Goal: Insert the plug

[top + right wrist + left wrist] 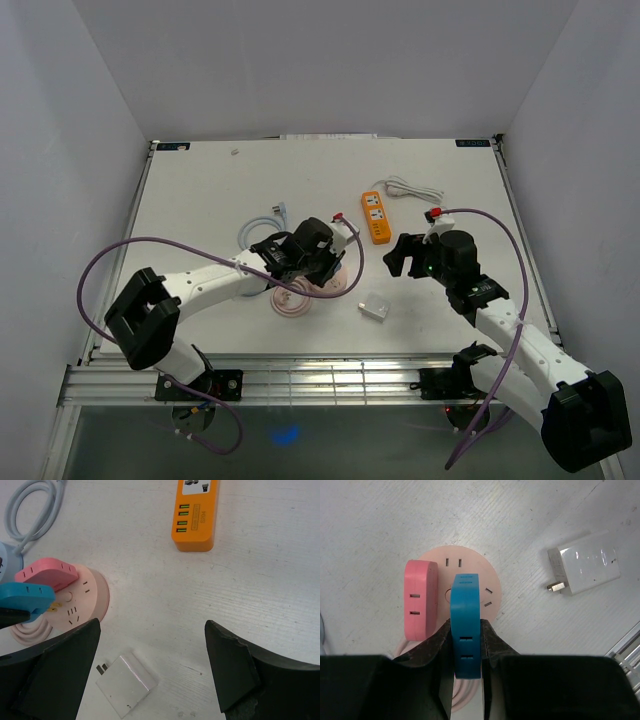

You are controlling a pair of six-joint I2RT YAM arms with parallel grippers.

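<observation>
we see the left gripper [466,632] closed narrow on the blue plug [465,605], one black finger pressed to each long side of it. the plug stands on edge over the middle of the round pink hub [470,555], its free end pointing to 12 o'clock in the left wrist view. in the right wrist view a brass prong shows under the blue plug, right at the hub's face; we cannot tell whether it has gone into a slot.

a pink plug [420,600] sits on the hub at 9 o'clock of the blue one, close beside it but apart. bare slots show on the hub at 12 and 3 o'clock.

a white charger [585,562] lies flat on the table [200,190] at 2 o'clock of the hub, well apart, prongs towards the hub.

the right gripper [150,630] stands wide, holding and touching nothing, hanging above the bare table. from its own camera the charger is at 6 o'clock between the fingers, the hub at 9 o'clock, and the orange strip [195,515] at 12 o'clock. a white cable [30,510] loops at 10 o'clock.
</observation>
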